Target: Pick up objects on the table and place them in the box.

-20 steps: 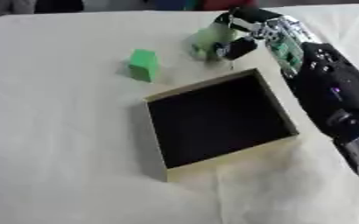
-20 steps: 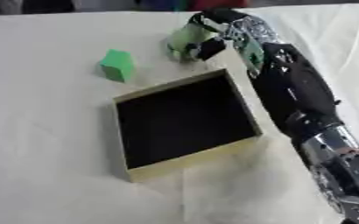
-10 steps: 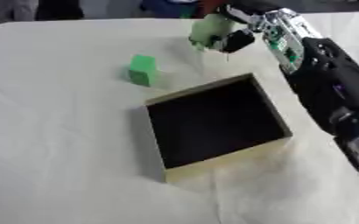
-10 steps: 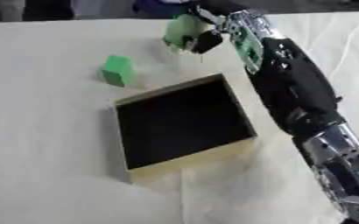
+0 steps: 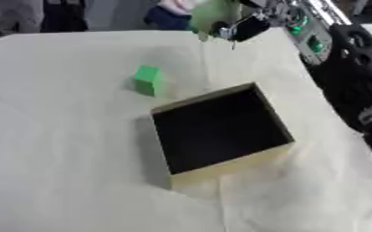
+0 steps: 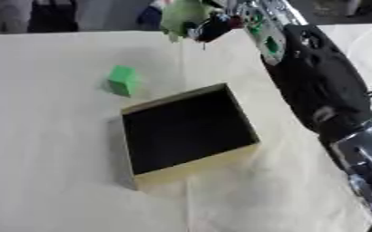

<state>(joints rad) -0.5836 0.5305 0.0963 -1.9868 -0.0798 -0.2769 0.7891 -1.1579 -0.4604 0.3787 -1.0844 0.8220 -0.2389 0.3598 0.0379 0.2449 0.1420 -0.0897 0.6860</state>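
The right hand (image 5: 241, 25) had its fingers curled round a pale green lump (image 5: 209, 16); it looked light, probably soft.

the right arm reached in from the right side toward the far edge, its right hand (image 5: 249, 25) raised, fingers curled round a pale green object (image 5: 211, 13) held beneath them.

Your R hand (image 5: 249, 25) is up at far edge, fingers curled on a pale green obj (image 5: 211, 16). Green block (image 5: 147, 79) sits just far-left of the open box (image 5: 227, 165), apart from it.
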